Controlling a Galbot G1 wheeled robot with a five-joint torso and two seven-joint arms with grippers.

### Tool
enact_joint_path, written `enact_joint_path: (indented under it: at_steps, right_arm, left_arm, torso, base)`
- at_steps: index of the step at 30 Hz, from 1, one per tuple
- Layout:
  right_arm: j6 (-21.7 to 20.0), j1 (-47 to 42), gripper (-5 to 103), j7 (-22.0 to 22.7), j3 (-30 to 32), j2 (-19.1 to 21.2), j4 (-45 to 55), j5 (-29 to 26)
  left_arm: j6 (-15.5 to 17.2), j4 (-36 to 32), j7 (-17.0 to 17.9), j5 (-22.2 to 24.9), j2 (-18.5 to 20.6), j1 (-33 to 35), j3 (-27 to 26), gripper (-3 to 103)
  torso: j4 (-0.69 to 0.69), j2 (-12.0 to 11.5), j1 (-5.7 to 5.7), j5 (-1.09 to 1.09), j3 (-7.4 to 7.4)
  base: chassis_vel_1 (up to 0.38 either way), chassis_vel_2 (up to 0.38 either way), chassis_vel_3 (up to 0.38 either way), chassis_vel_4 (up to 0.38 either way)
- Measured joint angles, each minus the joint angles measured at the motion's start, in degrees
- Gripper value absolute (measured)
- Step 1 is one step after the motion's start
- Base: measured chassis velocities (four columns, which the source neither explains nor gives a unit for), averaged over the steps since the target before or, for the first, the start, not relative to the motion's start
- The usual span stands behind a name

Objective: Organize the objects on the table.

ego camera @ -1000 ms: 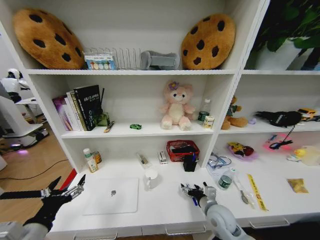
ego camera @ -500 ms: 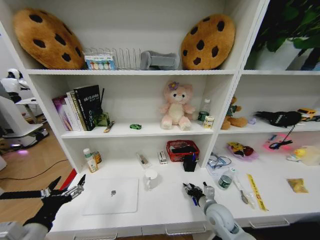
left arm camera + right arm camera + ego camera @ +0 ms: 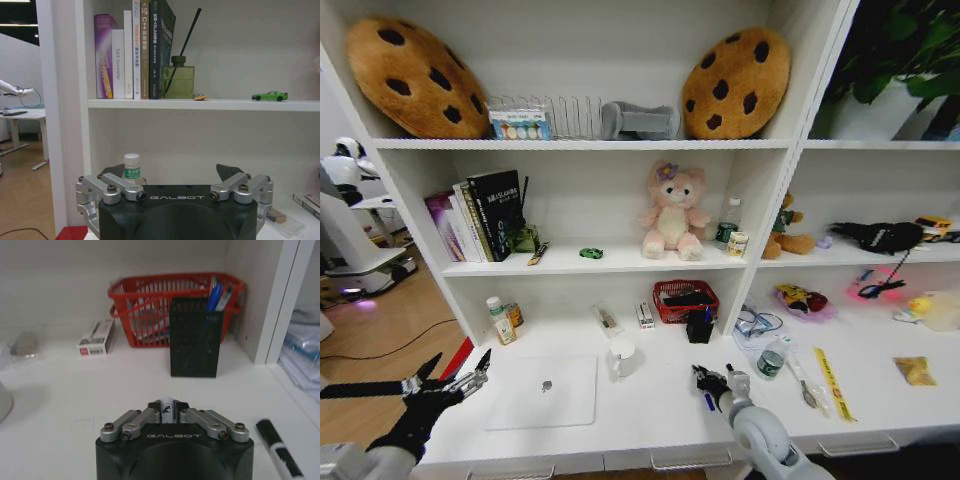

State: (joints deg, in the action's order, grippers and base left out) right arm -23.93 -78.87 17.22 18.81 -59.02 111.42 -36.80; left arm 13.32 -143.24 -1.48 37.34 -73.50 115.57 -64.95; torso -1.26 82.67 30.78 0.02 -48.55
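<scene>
A silver laptop lies shut on the white table. My right gripper hovers low over the table right of the white mug. In the right wrist view it is shut on a slim pen with a white barrel. A black mesh pen holder with blue pens stands a short way ahead of it. Another dark pen lies on the table beside the gripper. The green toy car sits on the middle shelf. My left gripper hangs open off the table's left end.
A white mug stands between laptop and right gripper. A red basket sits behind the pen holder, a small box beside it. Bottles stand at the back left. A pink plush bear and books fill the shelf.
My right gripper has crept slightly to the right and forward with the pen. The left arm has stayed still.
</scene>
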Motion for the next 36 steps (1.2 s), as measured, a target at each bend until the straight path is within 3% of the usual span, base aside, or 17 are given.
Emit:
enact_joint_path:
  at_steps: [2, 3, 4, 8, 17, 36]
  right_arm:
    - [1.68, 0.03, 13, -1.16, 0.42, 0.19, 0.75, 1.61]
    - [9.52, 1.76, 13, -5.49, 1.18, 1.65, 2.3, 6.92]
    - [11.98, 3.77, 13, -6.83, 1.41, 2.27, 1.72, 7.88]
    - [14.76, 8.81, 13, -9.03, 1.08, 3.06, -1.77, 7.78]
    - [16.96, 21.56, 13, -10.11, -3.03, 2.13, -11.85, 7.08]
    - [20.92, 30.63, 13, -9.22, -5.23, -4.78, -25.41, 8.14]
  left_arm:
    - [0.0, 0.0, 0.0, 0.0, 0.0, 0.0, 0.0, 100]
    - [0.0, 0.0, 0.0, 0.0, 0.0, 0.0, 0.0, 100]
    - [0.0, 0.0, 0.0, 0.0, 0.0, 0.0, 0.0, 100]
    - [0.0, 0.0, 0.0, 0.0, 0.0, 0.0, 0.01, 100]
    - [0.0, 0.0, 0.0, 0.0, 0.0, 0.0, 0.0, 100]
    - [0.0, 0.0, 0.0, 0.0, 0.0, 0.0, 0.0, 100]
  torso:
    - [0.0, 0.0, 0.0, -0.01, 0.0]
    - [0.0, 0.0, 0.0, -0.02, 0.0]
    - [0.01, 0.0, 0.0, -0.02, 0.0]
    - [-0.01, -0.01, 0.0, -0.02, 0.0]
    - [0.0, -0.01, 0.02, -0.01, -0.01]
    - [0.01, -0.01, 0.01, -0.02, 0.0]
  base:
    - [0.0, 0.0, 0.0, 0.0]
    - [0.0, 0.0, 0.0, 0.0]
    - [0.0, 0.0, 0.0, 0.0]
    - [0.0, 0.0, 0.0, 0.0]
    - [0.0, 0.0, 0.0, 0.0]
    - [0.0, 0.0, 0.0, 0.0]
